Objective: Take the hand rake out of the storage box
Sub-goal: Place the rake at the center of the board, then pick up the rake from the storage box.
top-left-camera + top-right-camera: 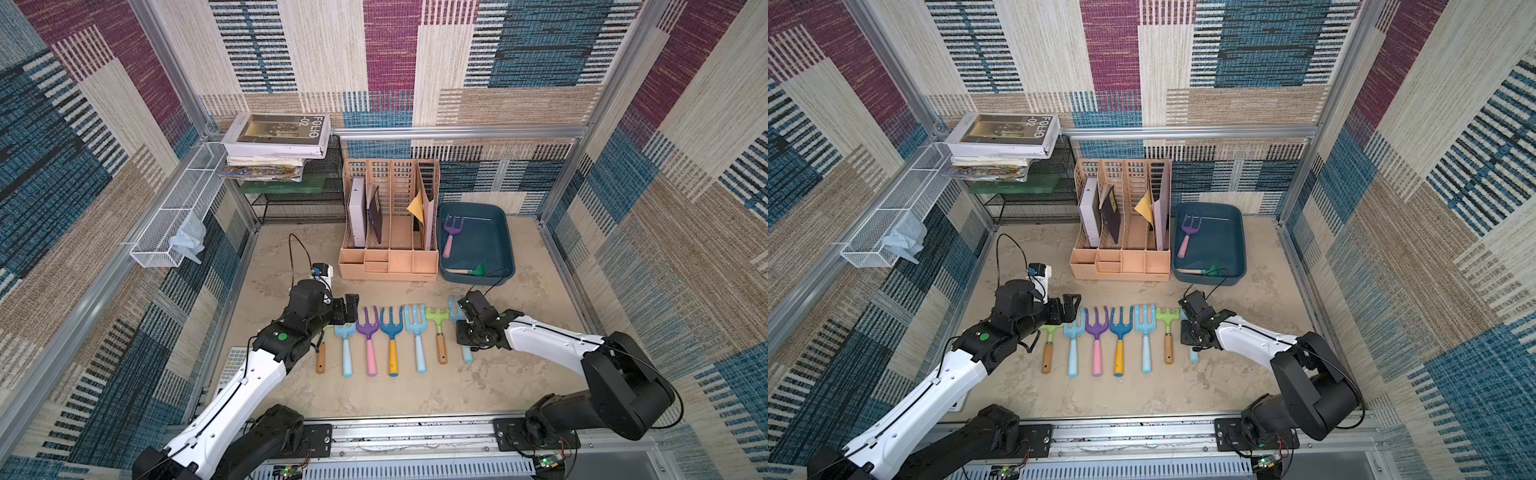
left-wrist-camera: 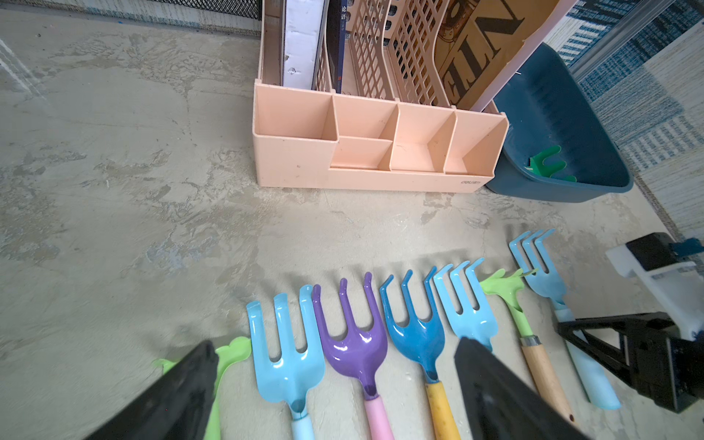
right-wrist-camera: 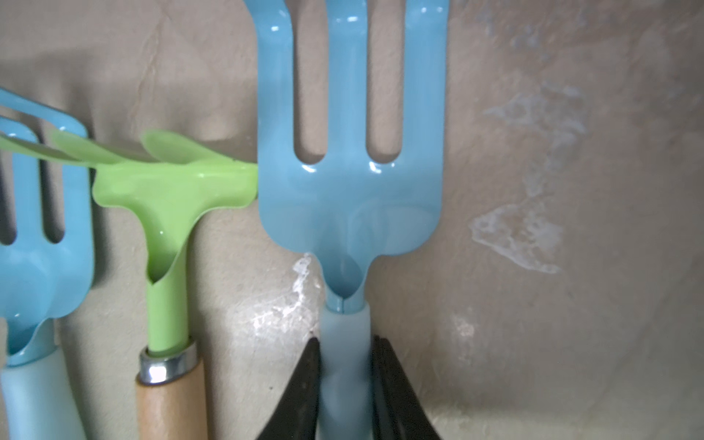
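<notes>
Right gripper [image 3: 344,343] clamped on a light blue hand rake [image 3: 350,198] that lies on the surface [image 1: 415,395], outside the storage box [image 1: 484,245].

The two black fingers [image 3: 304,381] press on both sides of the pale handle [image 3: 344,384], just below the shiny fork part. This rake sits at the end of a row of rakes [image 1: 392,332]. It looks light, hard and smooth, so it could slip. The round handle is the best place to hold it, not the pointy prongs. The left gripper [image 2: 335,344] is wide apart and holds nothing, above the other end of the row. A purple hand rake [image 1: 452,226] and a green hand rake [image 1: 473,270] lie inside the box.
</notes>
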Available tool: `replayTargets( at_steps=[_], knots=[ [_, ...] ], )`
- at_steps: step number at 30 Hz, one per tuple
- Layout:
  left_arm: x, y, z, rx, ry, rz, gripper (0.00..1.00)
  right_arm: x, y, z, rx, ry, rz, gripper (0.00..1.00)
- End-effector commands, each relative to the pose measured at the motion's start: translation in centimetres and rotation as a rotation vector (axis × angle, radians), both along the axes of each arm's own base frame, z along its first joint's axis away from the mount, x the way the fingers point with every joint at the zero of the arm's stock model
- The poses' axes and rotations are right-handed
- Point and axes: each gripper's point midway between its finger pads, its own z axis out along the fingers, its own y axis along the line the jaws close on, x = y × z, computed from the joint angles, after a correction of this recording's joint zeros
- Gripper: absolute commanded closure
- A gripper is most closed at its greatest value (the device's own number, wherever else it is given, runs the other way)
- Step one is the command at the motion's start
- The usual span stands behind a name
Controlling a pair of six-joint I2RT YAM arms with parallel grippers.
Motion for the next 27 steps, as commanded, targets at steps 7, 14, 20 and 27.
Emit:
replayTargets(
  at_steps=[7,14,20,27],
  knots=[
    [0.3,0.2,0.3,0.011,-0.019,0.007,0.01,-0.5,-0.4,2.7,-0.037,0.027,0.012,0.44],
    [0.2,0.2,0.5,0.010,-0.025,0.008,0.01,9.4,1.1,13.4,0.060,-0.313,-0.054,0.37],
    [0.2,0.5,0.6,0.012,-0.034,0.019,0.01,18.3,-0.5,10.2,0.074,-0.260,-0.177,0.52],
    [0.3,0.8,0.5,0.032,-0.031,0.031,0.01,27.2,-0.6,5.2,0.052,-0.176,-0.203,0.56]
  ],
)
